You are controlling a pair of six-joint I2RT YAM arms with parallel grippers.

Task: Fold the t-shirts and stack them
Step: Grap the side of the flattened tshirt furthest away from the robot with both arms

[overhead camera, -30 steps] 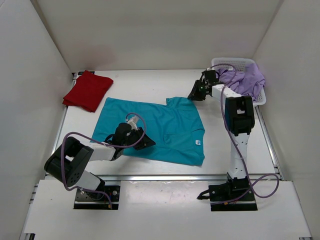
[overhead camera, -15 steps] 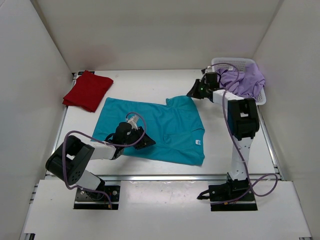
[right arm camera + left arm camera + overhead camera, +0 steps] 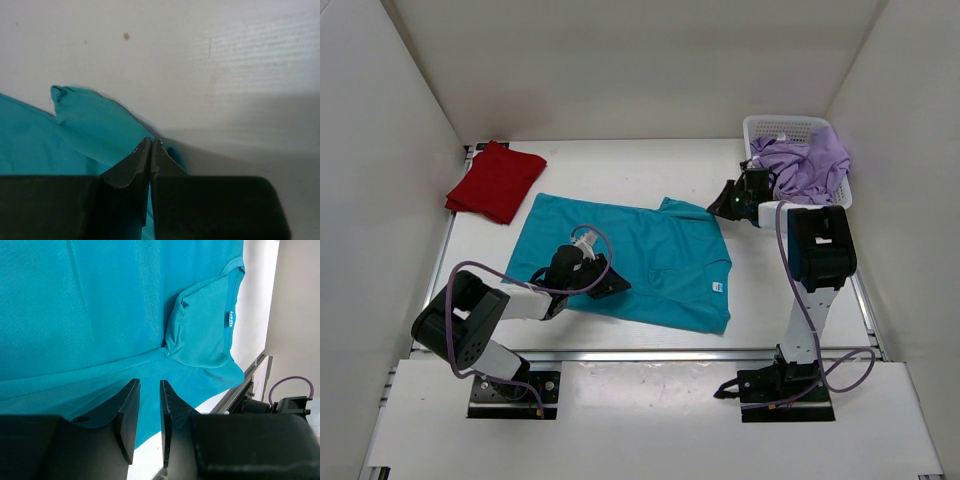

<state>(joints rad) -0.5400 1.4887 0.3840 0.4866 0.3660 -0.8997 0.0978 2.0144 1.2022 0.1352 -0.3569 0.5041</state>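
A teal t-shirt (image 3: 640,255) lies spread in the middle of the table, wrinkled at its far right sleeve (image 3: 95,130). My right gripper (image 3: 721,205) is shut on that sleeve's edge, and teal cloth shows on both sides of its tips (image 3: 151,141). Low over the shirt's near left part sits my left gripper (image 3: 616,283); its jaws (image 3: 149,385) stand a narrow gap apart with nothing seen between them, above the cloth (image 3: 100,300). A folded red t-shirt (image 3: 496,180) lies at the far left. A crumpled lavender t-shirt (image 3: 810,165) fills the basket.
The white mesh basket (image 3: 780,125) stands at the back right corner, close behind my right gripper. White walls close in the table on three sides. A metal rail (image 3: 640,353) runs along the near edge. The shirt's label (image 3: 717,284) faces up.
My right gripper has closed on the teal sleeve and moved right and nearer, dragging the shirt's far right corner with it. The left arm has stayed put.
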